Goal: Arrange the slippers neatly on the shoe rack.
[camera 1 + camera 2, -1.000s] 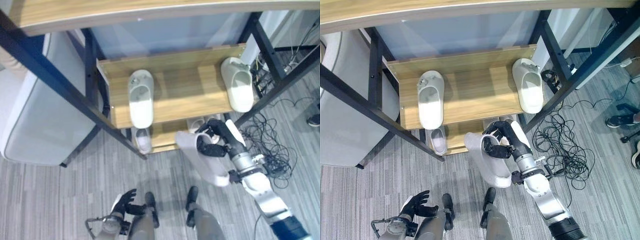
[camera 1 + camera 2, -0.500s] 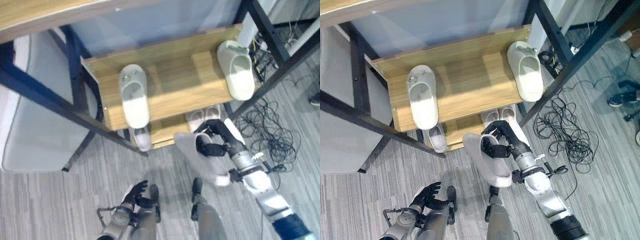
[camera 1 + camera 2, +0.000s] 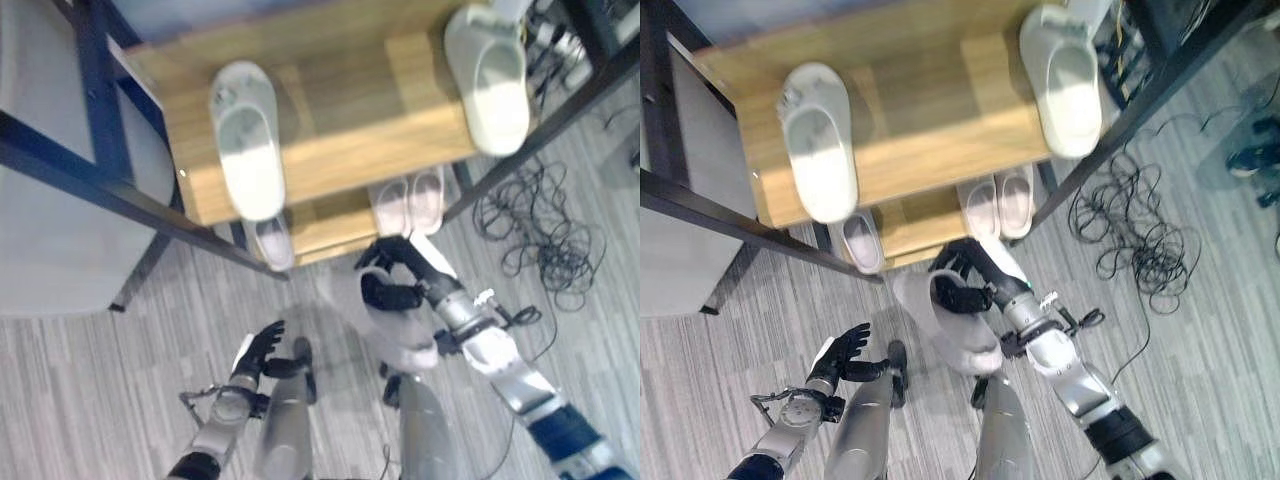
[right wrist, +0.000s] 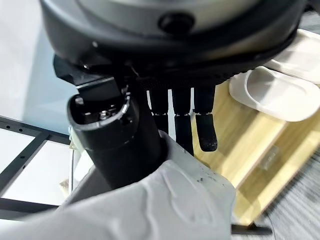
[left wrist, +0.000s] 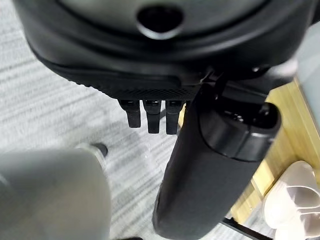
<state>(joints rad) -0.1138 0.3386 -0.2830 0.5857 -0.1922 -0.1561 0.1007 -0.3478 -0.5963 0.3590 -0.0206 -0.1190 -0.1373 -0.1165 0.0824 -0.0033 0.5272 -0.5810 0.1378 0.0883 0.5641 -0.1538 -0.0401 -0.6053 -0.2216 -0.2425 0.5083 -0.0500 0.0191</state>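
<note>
Holding a white slipper (image 3: 958, 325) in my right hand (image 3: 962, 285), thumb and fingers curled over its upper edge, I keep it low in front of the shoe rack (image 3: 330, 150), off the floor and not yet on any shelf. Compared with a second ago the grip looks the same; my head has tipped, so the whole scene has slid and the rack now sits higher in view. My left hand (image 3: 258, 348) hangs low at my side with fingers loosely spread, holding nothing.

Beyond the hand, a pair of pale slippers (image 3: 410, 200) lies on the lower shelf, with a single one (image 3: 272, 242) further left. Two larger white slippers rest on the wooden shelf above, one left (image 3: 247, 152), one right (image 3: 492, 80). Grey striped floor (image 3: 100, 380) spreads around, with tangled cables (image 3: 545, 250) to the right.
</note>
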